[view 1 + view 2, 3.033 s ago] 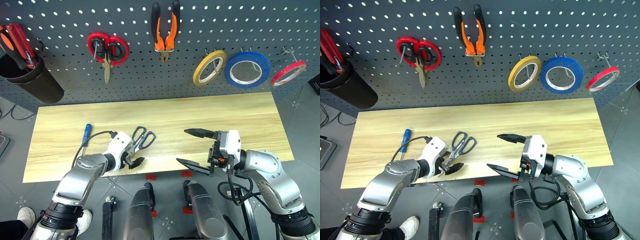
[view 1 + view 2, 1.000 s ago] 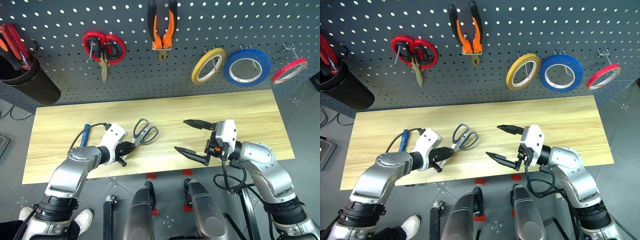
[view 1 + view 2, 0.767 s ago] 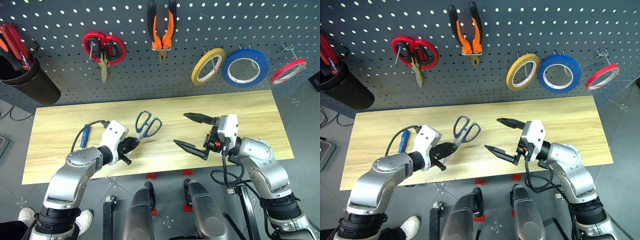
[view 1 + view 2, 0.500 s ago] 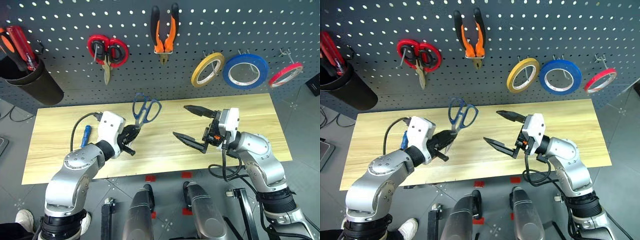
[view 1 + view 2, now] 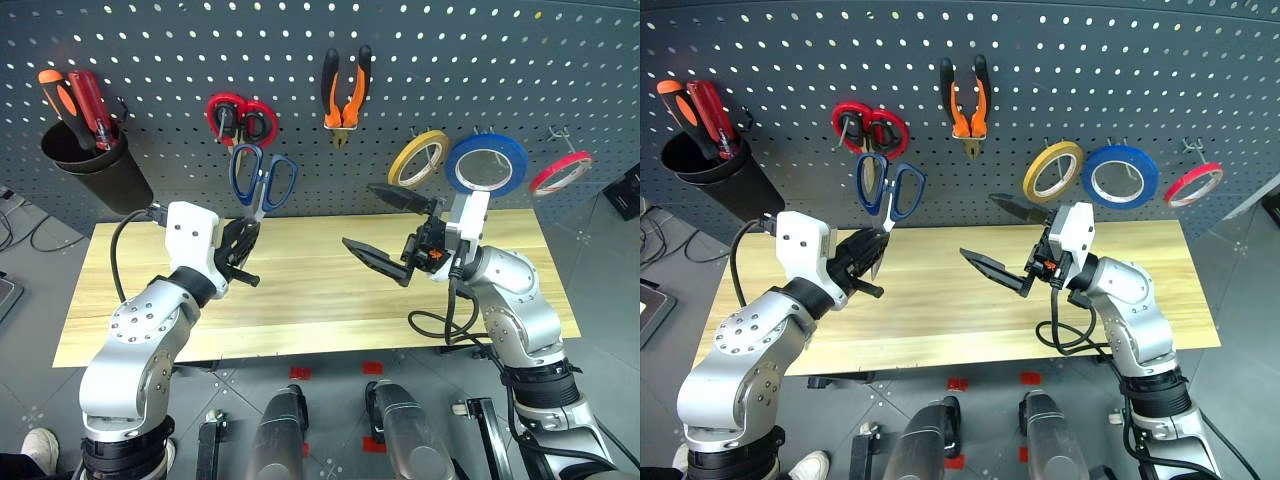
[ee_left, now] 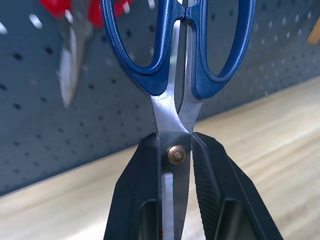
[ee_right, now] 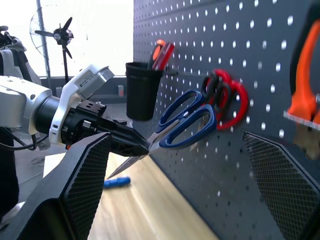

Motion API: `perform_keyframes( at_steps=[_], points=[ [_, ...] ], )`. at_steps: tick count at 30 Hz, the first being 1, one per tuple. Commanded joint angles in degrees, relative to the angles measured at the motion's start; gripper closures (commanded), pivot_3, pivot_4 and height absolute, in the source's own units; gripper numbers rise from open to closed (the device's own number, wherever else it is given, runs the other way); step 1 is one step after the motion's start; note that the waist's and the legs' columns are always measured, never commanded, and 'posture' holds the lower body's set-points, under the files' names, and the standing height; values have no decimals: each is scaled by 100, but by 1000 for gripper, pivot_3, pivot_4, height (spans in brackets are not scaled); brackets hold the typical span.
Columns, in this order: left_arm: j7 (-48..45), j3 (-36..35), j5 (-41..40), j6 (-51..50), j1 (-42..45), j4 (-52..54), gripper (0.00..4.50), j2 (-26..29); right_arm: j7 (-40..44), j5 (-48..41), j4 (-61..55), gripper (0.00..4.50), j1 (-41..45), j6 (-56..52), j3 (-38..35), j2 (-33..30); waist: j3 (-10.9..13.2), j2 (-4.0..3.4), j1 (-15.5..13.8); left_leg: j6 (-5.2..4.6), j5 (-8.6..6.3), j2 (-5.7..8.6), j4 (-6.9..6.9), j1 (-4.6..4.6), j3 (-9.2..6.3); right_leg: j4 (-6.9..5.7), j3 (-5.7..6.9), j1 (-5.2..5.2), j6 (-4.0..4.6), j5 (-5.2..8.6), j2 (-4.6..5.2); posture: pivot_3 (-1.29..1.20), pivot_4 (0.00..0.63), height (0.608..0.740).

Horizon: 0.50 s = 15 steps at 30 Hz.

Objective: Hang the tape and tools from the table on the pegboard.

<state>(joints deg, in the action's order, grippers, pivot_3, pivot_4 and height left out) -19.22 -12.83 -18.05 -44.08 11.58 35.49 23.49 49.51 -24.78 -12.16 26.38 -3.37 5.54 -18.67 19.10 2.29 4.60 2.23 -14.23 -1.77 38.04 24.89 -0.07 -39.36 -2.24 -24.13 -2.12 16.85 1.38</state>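
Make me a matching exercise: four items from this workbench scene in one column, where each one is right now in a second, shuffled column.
Items:
1. blue-handled scissors
2. pliers
3. blue screwdriver
4. red screwdriver

Places:
A. in the black cup
B. lying on the table
C. gripped by the left hand
D. hanging on the pegboard

Pairs: 1-C, 2-D, 3-B, 4-A
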Motion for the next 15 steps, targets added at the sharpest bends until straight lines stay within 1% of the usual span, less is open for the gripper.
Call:
perform_keyframes(
  at_steps=[1,3,4,8,15],
  points=[
    [59,-34,-64,245,67,179,3954,-18,-20,-25,-69,0,64,196,-124,34,-40,1,3,0,0,-1,-1,0,1,2,-1,0,0,0,0,-113,225,740],
    [63,3,-51,287,122,128,3954,-18,-31,-18,-46,0,85,234,-124,38,-58,4,3,0,0,-1,-1,0,2,1,-2,0,0,0,0,-113,225,740],
    [48,27,-54,310,145,105,3954,-14,-38,-4,-39,0,83,264,-124,40,-65,4,3,0,0,-1,0,0,2,-2,-2,0,0,0,0,-123,210,740],
    [26,83,-114,277,167,113,3954,-30,-70,44,-49,0,39,320,-132,17,-156,1,2,0,0,-1,2,0,2,-6,-1,-1,0,0,0,-132,211,740],
    [136,169,-281,78,-54,535,3954,-175,-171,88,-156,0,-88,315,-155,-54,-212,3,9,-2,-1,-1,5,-1,4,-12,-5,0,0,0,0,-149,217,740]
  ],
)
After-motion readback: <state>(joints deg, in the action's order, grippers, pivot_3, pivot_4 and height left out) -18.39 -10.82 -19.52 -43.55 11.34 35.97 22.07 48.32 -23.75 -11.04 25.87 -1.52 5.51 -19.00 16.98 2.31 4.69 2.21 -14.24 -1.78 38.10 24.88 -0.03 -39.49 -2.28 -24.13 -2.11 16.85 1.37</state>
